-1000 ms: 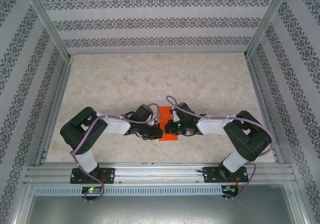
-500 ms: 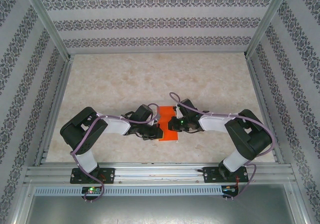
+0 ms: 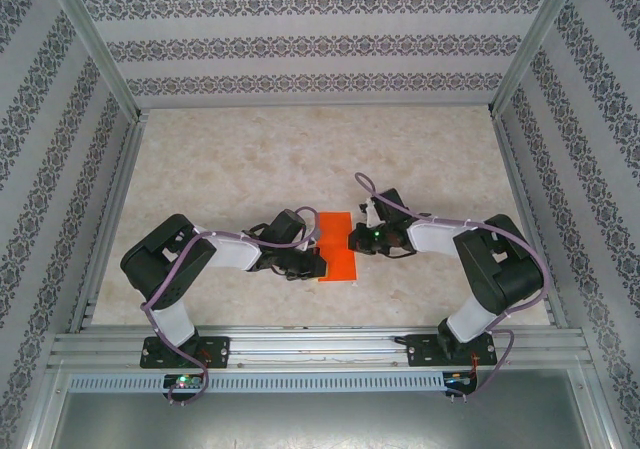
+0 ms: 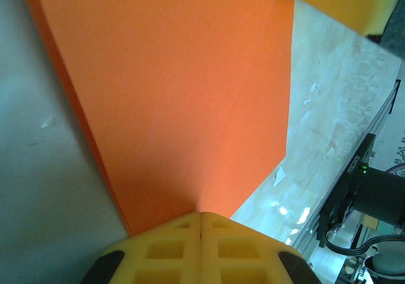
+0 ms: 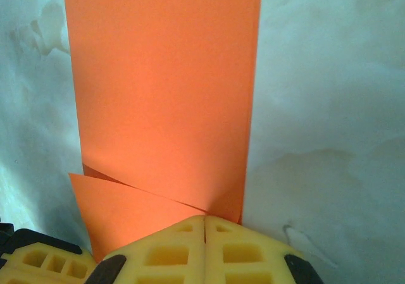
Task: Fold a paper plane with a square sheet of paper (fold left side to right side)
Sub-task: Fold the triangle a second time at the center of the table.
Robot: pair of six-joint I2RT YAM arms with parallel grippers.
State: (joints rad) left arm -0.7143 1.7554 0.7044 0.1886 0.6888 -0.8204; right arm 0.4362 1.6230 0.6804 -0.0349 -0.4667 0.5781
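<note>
"Orange is showing a good deal more now. The right gripper [image 3: 356, 237] has slid off the middle of the square sheet of paper [image 3: 335, 259] and out to its right edge."

"And the left gripper [image 3: 314, 263]?"

"Hasn't budged. It sits at the sheet's left edge, towards the front. Both have their fingers pressed tight together, no gap at all."

"Holding the paper?"

"Hard to say. From the right wrist the fingers [image 5: 171, 249] meet about halfway along the sheet's right edge. It could be nipped between them or only pinned under the tips. Same story on the left."

"So where does the fold stand?"

"Done, I'd judge. The sheet lies flat on the table [image 3: 250, 169] between the two arms as a tall doubled strip. My guess is that sweep was the crease being pressed down. One layer pokes out crooked about halfway along the strip, though, so the edges don't quite match, and that may throw off the folds to come."
</note>
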